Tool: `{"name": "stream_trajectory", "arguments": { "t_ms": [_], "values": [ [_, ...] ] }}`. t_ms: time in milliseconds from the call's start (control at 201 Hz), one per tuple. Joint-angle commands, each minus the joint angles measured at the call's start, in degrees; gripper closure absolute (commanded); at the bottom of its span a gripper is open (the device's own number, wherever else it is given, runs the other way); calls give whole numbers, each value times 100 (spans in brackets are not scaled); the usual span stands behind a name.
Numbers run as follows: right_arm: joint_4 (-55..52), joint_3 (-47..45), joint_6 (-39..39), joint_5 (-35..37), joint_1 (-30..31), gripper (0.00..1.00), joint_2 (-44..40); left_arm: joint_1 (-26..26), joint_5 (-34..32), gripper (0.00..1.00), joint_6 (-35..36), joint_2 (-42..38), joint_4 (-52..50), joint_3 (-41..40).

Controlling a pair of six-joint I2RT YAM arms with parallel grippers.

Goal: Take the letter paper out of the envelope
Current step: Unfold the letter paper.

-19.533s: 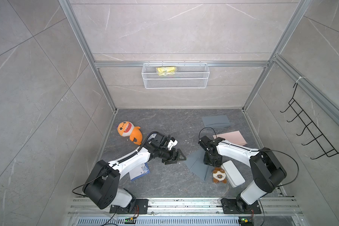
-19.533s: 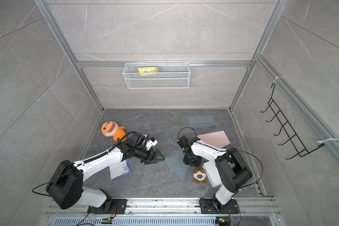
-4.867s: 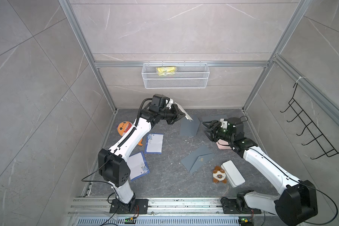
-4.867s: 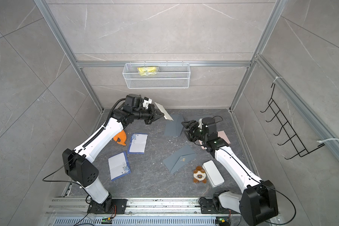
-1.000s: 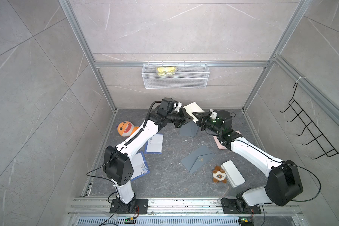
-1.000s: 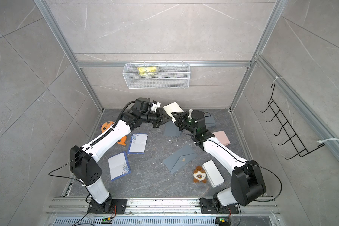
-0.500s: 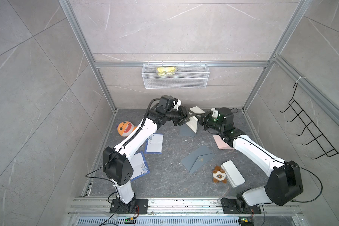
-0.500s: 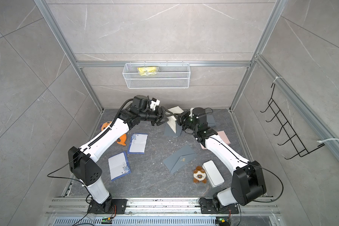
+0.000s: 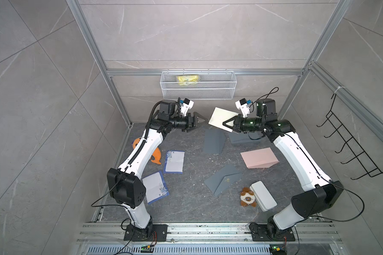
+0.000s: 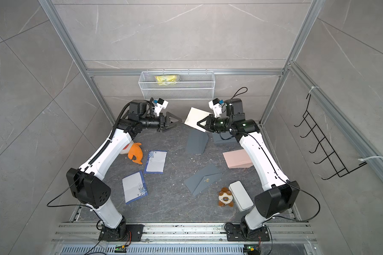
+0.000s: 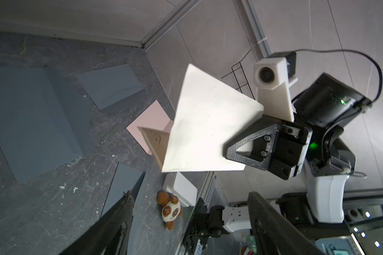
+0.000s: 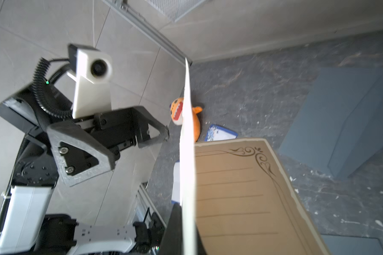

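Observation:
A folded cream letter paper (image 9: pixel 221 117) (image 10: pixel 196 117) hangs in the air near the back wall, with my right gripper (image 9: pixel 224 123) (image 10: pixel 199 123) shut on its edge. In the right wrist view the letter paper (image 12: pixel 241 187) shows a tan lined face with a scroll corner, pinched in the right gripper (image 12: pixel 186 220). My left gripper (image 9: pixel 202 119) (image 10: pixel 177 121) (image 11: pixel 189 209) stands open and empty a short way to the left, apart from the letter paper (image 11: pixel 208 128). A grey envelope (image 9: pixel 213 141) lies on the floor below them, flap raised.
On the floor lie more grey envelopes (image 9: pixel 223 178) (image 9: pixel 241 138), a pink envelope (image 9: pixel 258 157), two blue-bordered sheets (image 9: pixel 174 161) (image 9: pixel 155 186), an orange plush (image 9: pixel 155 152), a brown-and-white plush (image 9: pixel 248 197) and a white box (image 9: pixel 263 195). A wire basket (image 9: pixel 198 85) hangs on the back wall.
My left gripper has opened, let go of the paper and drawn back to the left. The right gripper has shut on the paper and carries it alone, slightly to the right.

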Motion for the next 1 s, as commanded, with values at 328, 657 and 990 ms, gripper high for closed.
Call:
{"name": "stream_trajectory", "arguments": {
  "t_ms": [328, 657, 990],
  "values": [
    [-365, 77, -674, -1869, 254, 100, 296, -17, 565, 12, 948, -737, 144, -844],
    [109, 338, -345, -2577, 314, 100, 800, -35, 1028, 19, 575, -1003, 372, -1182],
    [400, 611, -117, -2670, 317, 100, 1122, -41, 1018, 35, 461, -1028, 213, -1249]
  ]
}}
